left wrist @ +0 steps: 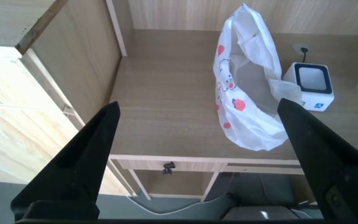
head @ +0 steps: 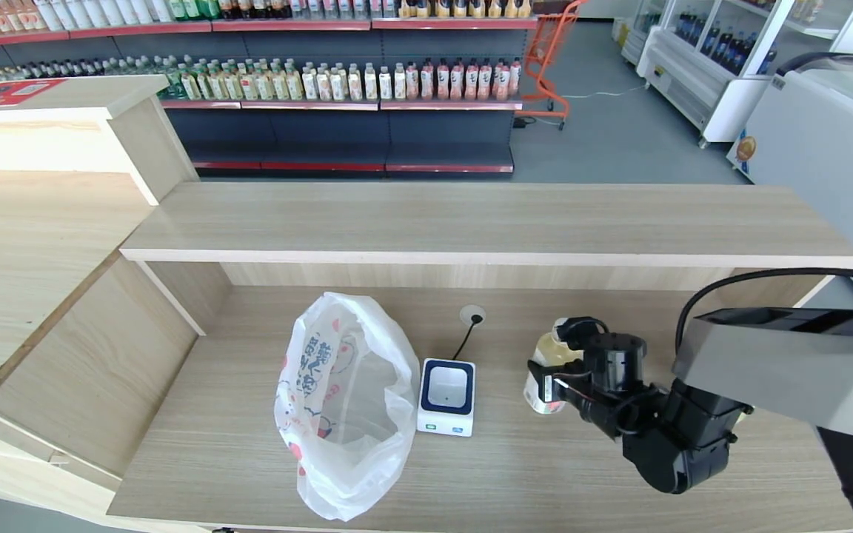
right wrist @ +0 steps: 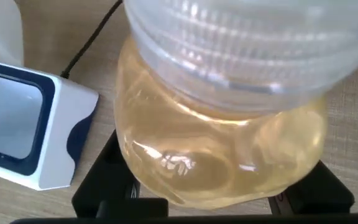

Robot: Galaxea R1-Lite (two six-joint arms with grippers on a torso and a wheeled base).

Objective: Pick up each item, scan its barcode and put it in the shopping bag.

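A clear bottle (head: 547,357) of pale yellow drink stands upright on the counter, just right of the scanner (head: 447,396). My right gripper (head: 554,390) is shut on the bottle (right wrist: 216,143) low on its body, with a dark finger (right wrist: 104,193) on either side. The white scanner (right wrist: 23,124) with its dark-rimmed window lies close beside it. A white plastic shopping bag (head: 345,400) with red print stands open-mouthed left of the scanner. My left gripper (left wrist: 197,162) hangs open high over the counter's left front, empty, looking down on the bag (left wrist: 247,87) and the scanner (left wrist: 312,84).
A raised wooden ledge (head: 486,222) runs along the back of the counter and a side wall (head: 101,355) closes the left. The scanner's cable goes into a hole (head: 472,314) behind it. Bare counter (head: 545,474) lies in front of the scanner.
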